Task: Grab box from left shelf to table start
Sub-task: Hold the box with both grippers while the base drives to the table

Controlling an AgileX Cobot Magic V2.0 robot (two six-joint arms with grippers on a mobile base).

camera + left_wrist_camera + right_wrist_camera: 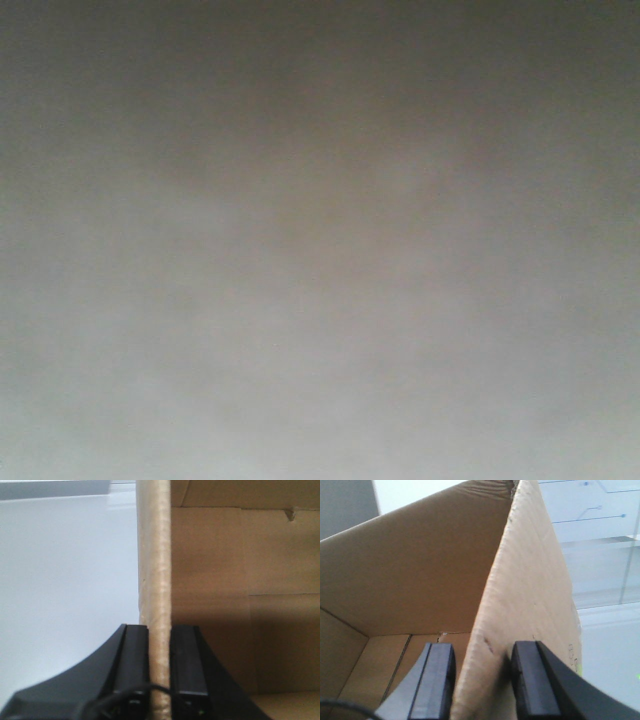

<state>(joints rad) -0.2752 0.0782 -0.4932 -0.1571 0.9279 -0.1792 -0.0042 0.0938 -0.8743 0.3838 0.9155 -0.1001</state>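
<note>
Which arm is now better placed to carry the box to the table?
Probably left: the left gripper pinches the box wall tightly, with the table beside it. The right gripper straddles a slanted wall; its grip is unclear.

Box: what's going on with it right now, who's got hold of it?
Both arms hold the open cardboard box by the top edges of its walls. The left gripper is clamped on one wall, one finger inside and one outside, with the whitish table beside it. The right gripper pinches another wall the same way. The front view is only grey blur, so I cannot tell whether the box rests on the table or hangs above it.
</note>
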